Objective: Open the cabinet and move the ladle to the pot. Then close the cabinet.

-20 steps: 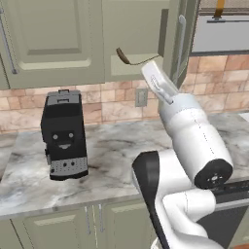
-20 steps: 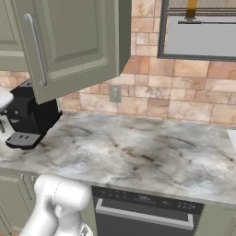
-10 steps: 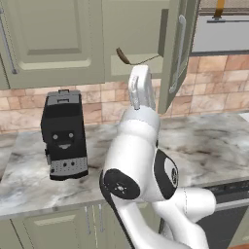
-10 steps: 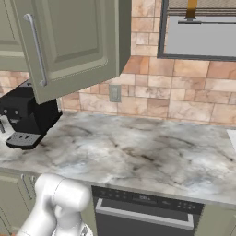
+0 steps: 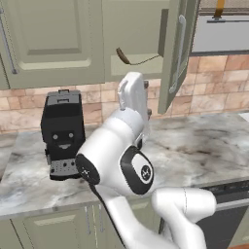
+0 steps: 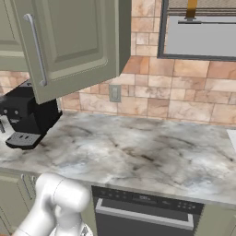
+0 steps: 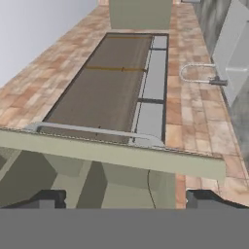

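Jaws spread wide on the gripper (image 7: 124, 197), nothing between them: in the hand view the two dark fingertips (image 7: 46, 198) sit far apart at the bottom edge, with the edge of the open door running across just beyond them. In the left base view, white wrist raised in front of the tiled backsplash (image 5: 214, 82), just below the open compartment and just left of the swung-out door; fingertips showing past the right edge of the hand there.

Cabinet (image 5: 177, 53) standing open, sage-green door swung out toward the room, long silver bar handle (image 5: 181, 48) on its outer face. Same door seen broadside in the right base view (image 6: 69, 46), handle (image 6: 37, 48) near its left edge.

Ladle (image 5: 130, 59) inside the open compartment, above the wrist and apart from the gripper: brown scoop to the left, thin dark handle curving off to the right toward the door.

Black coffee machine (image 5: 62, 133) on the marble counter (image 5: 204, 151), left of the arm, below the closed neighbouring wall cabinet (image 5: 48, 39). Also at the left edge of the right base view (image 6: 25, 117), partly behind the open door. Dark oven front (image 6: 143, 216) below the counter edge
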Controlling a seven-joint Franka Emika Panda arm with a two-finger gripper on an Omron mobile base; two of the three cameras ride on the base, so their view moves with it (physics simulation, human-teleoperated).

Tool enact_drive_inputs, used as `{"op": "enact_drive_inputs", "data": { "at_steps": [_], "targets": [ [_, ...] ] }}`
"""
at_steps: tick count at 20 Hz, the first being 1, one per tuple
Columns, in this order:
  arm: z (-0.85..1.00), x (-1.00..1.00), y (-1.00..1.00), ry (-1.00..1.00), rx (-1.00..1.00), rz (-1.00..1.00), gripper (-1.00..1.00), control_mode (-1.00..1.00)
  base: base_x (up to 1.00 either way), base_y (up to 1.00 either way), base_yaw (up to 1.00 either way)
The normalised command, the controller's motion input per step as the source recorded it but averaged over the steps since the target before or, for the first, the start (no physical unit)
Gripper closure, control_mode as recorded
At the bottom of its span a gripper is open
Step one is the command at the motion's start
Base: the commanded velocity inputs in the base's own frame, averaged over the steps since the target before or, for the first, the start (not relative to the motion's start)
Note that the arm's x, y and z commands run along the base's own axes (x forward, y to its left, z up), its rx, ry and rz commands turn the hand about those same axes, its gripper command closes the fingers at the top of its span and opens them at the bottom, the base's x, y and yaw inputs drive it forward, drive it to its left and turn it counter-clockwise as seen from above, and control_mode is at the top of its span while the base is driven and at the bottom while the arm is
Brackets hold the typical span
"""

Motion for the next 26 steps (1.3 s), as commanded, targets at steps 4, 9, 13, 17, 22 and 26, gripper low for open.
{"op": "enact_drive_inputs", "data": {
  "at_steps": [4,9,13,17,22,26],
  "targets": [
    [-0.25,0.52,-0.14,0.00,0.11,-0.07,-1.00,-1.00,0.00,0.00,0.00],
    [-0.29,0.39,-0.21,0.00,0.13,-0.05,-1.00,-1.00,0.00,0.00,0.00],
    [-0.29,0.44,-0.11,0.00,0.12,-0.08,-1.00,-1.00,0.00,0.00,0.00],
    [-0.24,0.59,-0.01,0.00,0.07,-0.08,-1.00,-1.00,0.00,0.00,0.00],
    [-0.14,0.73,0.01,0.00,0.00,-0.10,-1.00,-1.00,0.00,0.00,0.00],
    [-0.25,0.68,0.00,0.00,0.02,-0.11,-1.00,-1.00,0.00,0.00,0.00]
  ]
}}
